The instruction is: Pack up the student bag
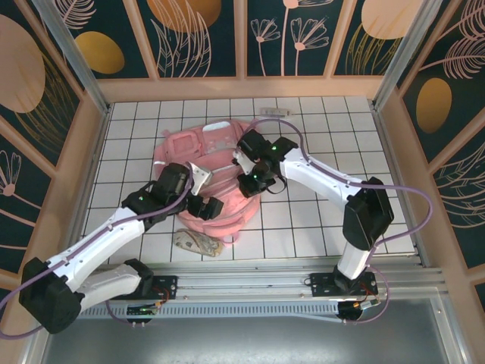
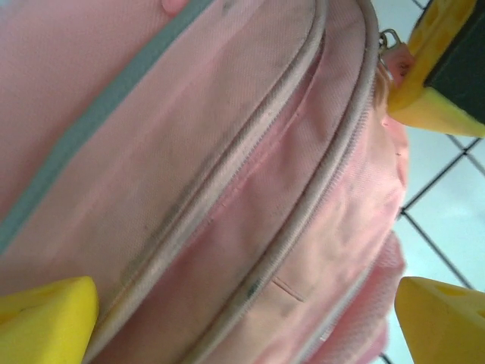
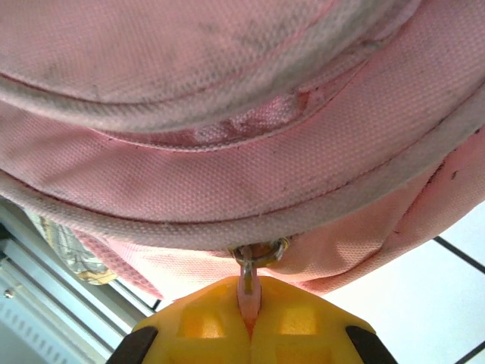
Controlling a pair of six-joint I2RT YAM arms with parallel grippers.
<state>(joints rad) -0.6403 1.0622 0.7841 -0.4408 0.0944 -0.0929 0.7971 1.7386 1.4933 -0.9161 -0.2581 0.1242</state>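
The student bag (image 1: 198,152), a large backpack of coarse-woven pink fabric scuffed with grey smudges, lay flat on the white tiled table (image 1: 303,220) directly beneath both grippers. Its long axis ran roughly from the arm bases toward the far wall, leaning slightly left. The left gripper (image 2: 242,326) hung close over the bag with its blunt, wedge-shaped yellow fingertips (image 2: 45,318) spread wide apart and nothing clamped between them. Two curved, corded zip tracks (image 2: 303,197) ran lengthwise through the gap between those fingertips, with a soft fold of pink cloth between the tracks. A flat grey-green strip (image 2: 91,114) crossed the panel ahead and to the left of that gripper, and bare tile showed past its right fingertip. The right gripper (image 3: 250,322) was pressed together on the zip pull (image 3: 248,292), a narrow pink tab hanging from a small metal ring (image 3: 259,252) on the bag's piped edge. Just ahead of those fingers the bag bulged in rounded, stacked seams of textured weave. A small pale pouch (image 1: 193,243) with a printed pattern lay behind the left gripper on the base side, just beside the bag's near end.
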